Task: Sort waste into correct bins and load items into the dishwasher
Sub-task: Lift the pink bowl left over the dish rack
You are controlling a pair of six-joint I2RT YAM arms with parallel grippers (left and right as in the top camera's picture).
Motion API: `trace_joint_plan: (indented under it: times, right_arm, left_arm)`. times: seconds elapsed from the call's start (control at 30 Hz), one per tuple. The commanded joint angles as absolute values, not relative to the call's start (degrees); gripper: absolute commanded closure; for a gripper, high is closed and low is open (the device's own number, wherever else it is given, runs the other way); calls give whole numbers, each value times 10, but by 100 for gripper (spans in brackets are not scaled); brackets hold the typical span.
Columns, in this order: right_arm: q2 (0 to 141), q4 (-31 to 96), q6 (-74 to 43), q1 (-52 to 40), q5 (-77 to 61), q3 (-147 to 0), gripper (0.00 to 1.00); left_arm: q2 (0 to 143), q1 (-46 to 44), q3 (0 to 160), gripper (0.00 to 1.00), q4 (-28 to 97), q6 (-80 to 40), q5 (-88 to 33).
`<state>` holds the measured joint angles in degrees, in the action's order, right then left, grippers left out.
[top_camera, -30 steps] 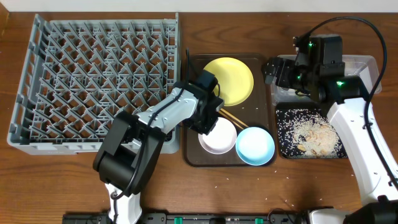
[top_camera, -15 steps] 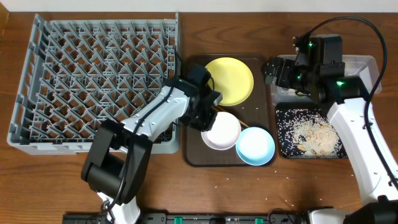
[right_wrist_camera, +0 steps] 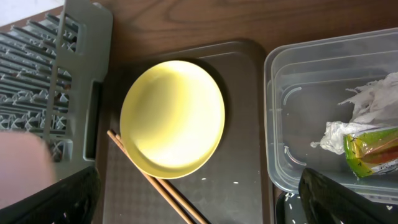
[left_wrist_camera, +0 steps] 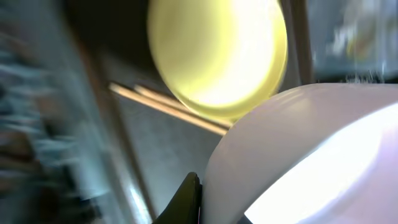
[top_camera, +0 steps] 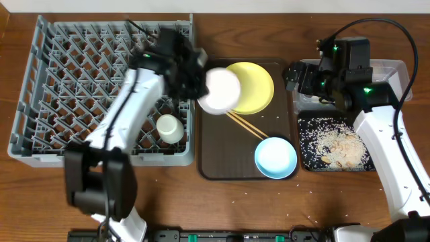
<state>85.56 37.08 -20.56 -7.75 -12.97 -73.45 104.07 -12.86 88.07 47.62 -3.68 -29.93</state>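
My left gripper [top_camera: 196, 82] is shut on the rim of the white bowl [top_camera: 220, 91], which hangs blurred above the seam between the grey dishwasher rack [top_camera: 40, 81] and the yellow plate [top_camera: 254, 86]. In the left wrist view one dark finger [left_wrist_camera: 186, 202] presses the bowl [left_wrist_camera: 311, 155]. A small white cup [top_camera: 168, 128] sits in the rack's near right corner. Chopsticks [top_camera: 245, 126] and a light blue bowl [top_camera: 275, 157] lie on the brown tray [top_camera: 215, 168]. My right gripper [top_camera: 301, 78] hangs open at the clear tub's [top_camera: 390, 67] left edge; its view shows the napkin [right_wrist_camera: 367, 106] and wrapper [right_wrist_camera: 373, 152] inside.
The black tray [top_camera: 306, 158] holding rice and food scraps sits in front of the clear tub. A few stray rice grains dot the brown tray. The rack fills the left side of the table.
The left arm lifted the white bowl off the brown tray and swung it back and left toward the rack. The white cup in the rack came into view. The right arm stayed still.
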Motion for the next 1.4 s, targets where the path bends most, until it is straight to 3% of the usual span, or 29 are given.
trace_joint_plan:
  times: [0.0,0.2,0.4,0.67,0.87,1.2,1.37]
  right_arm:
    - [854,371,-206,-79,-122,-741,1]
    - [854,371,-206,-79,-122,-741,1]
    - [854,371,-206,-79,-122,-741,1]
    - [854,371,-206,-79,-122,-741,1]
    - [854,371,-206,-79,-123,-741,1]
    - [854,371,-206,-79,-122,-741,1]
    - [854,371,-206,-79,-122,-741,1]
  left_arm:
    - [999,-104,914,93,477,-63,-138]
    - [988,-92,914,92,460,-68,130]
    - [990,-102,912,93,345,-51,315]
    - [1037,-107,902,92,197,80,343]
    - [1099,-136,902,93,119,148,487]
    - [1148,-173,902,93,36,158,664]
    - [1169,-175,902,93,33,153,691]
